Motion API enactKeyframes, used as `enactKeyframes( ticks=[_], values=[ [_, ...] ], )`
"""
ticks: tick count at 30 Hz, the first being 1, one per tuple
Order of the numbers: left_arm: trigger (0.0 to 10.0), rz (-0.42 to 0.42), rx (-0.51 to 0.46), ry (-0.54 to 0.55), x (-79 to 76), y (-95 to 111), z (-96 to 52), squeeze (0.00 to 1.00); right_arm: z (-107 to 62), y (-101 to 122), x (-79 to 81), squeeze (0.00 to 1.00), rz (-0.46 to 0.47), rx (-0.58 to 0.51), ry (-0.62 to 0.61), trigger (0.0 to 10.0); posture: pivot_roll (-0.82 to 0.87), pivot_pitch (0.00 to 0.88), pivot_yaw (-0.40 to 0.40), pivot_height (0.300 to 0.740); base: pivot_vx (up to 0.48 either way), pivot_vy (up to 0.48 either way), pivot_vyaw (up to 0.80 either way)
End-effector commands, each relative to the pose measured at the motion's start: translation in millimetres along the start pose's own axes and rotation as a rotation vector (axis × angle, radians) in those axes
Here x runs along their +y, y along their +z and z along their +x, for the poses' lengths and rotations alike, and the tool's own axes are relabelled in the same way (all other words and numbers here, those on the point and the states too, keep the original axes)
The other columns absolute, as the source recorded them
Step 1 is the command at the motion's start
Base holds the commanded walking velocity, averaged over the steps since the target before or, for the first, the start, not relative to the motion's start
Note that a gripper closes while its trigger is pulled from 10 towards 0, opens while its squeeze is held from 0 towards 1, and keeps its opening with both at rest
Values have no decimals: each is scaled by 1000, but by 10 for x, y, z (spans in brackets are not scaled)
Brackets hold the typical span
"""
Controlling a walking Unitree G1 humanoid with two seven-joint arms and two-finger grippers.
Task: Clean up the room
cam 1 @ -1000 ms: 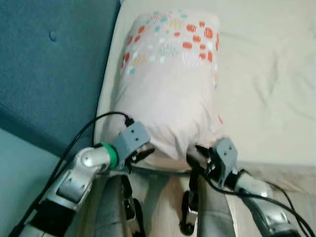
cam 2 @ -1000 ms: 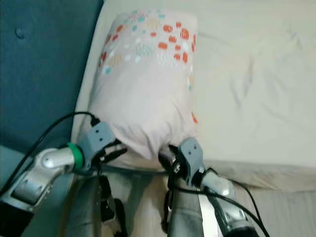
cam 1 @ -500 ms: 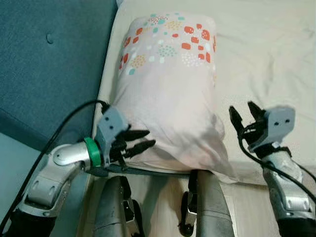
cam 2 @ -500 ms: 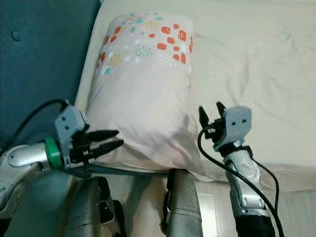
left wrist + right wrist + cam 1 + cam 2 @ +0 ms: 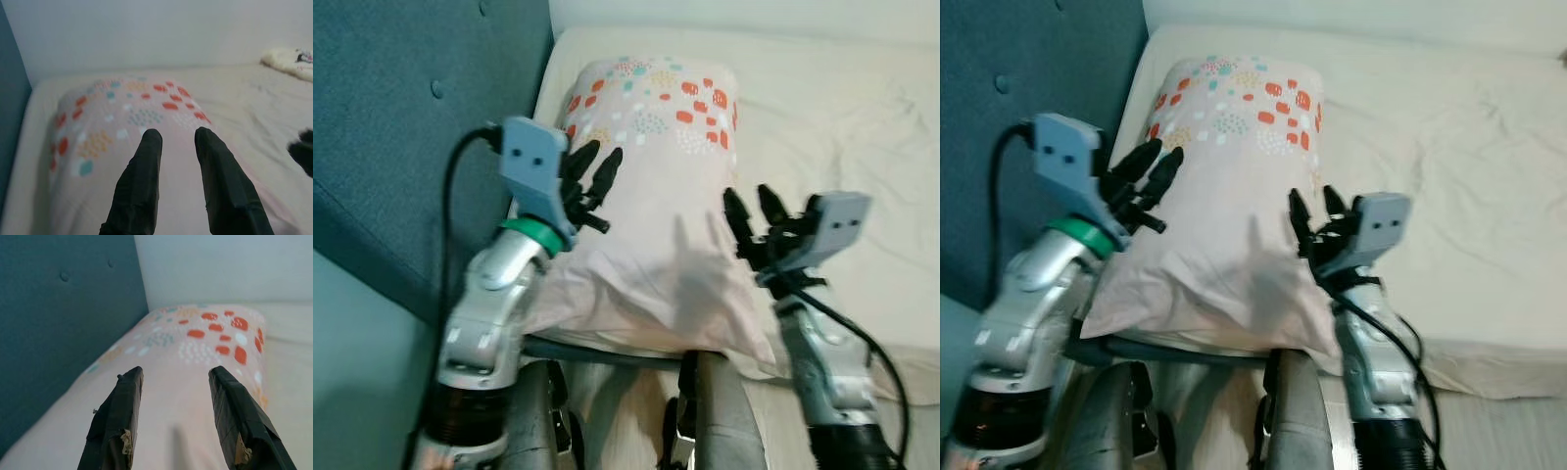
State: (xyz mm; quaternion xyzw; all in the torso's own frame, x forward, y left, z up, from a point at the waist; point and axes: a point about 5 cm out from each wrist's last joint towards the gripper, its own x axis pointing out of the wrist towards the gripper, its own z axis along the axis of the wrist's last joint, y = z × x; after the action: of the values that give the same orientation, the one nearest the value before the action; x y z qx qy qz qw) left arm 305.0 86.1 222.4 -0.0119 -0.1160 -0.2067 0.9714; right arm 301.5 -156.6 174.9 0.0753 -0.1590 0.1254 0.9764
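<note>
The pillow (image 5: 646,211) lies lengthwise on the bed (image 5: 842,147), against the blue headboard (image 5: 401,127). Both claws hover above its near half, left claw (image 5: 595,174) and right claw (image 5: 751,212) each parted and empty. To square it well, I judge, press both sides evenly toward the far end.
</note>
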Motion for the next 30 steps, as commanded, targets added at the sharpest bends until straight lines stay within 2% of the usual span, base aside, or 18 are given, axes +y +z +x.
enactKeyframes(
  ticks=[1,5,11,26,30],
  values=[
    [10000,9,26,36,9,-84,-2,0,-5,-9,-55,0,-14,3,-25,10000,-76,58,40,644,0,0,0],
    [10000,35,77,89,52,-211,16,0,83,13,-103,0,-31,12,-36,10000,-76,41,37,664,0,0,0],
    [10000,67,75,139,75,-253,31,0,145,11,-112,0,-50,-3,-32,10000,-69,30,30,688,0,0,0],
    [10000,55,74,135,12,-316,72,0,158,3,-185,0,-71,-2,-59,10000,-79,32,29,740,0,0,0],
    [10000,54,73,135,12,-320,73,0,159,1,-197,0,-83,-6,-78,10000,-77,34,31,740,0,0,0]
  ],
)
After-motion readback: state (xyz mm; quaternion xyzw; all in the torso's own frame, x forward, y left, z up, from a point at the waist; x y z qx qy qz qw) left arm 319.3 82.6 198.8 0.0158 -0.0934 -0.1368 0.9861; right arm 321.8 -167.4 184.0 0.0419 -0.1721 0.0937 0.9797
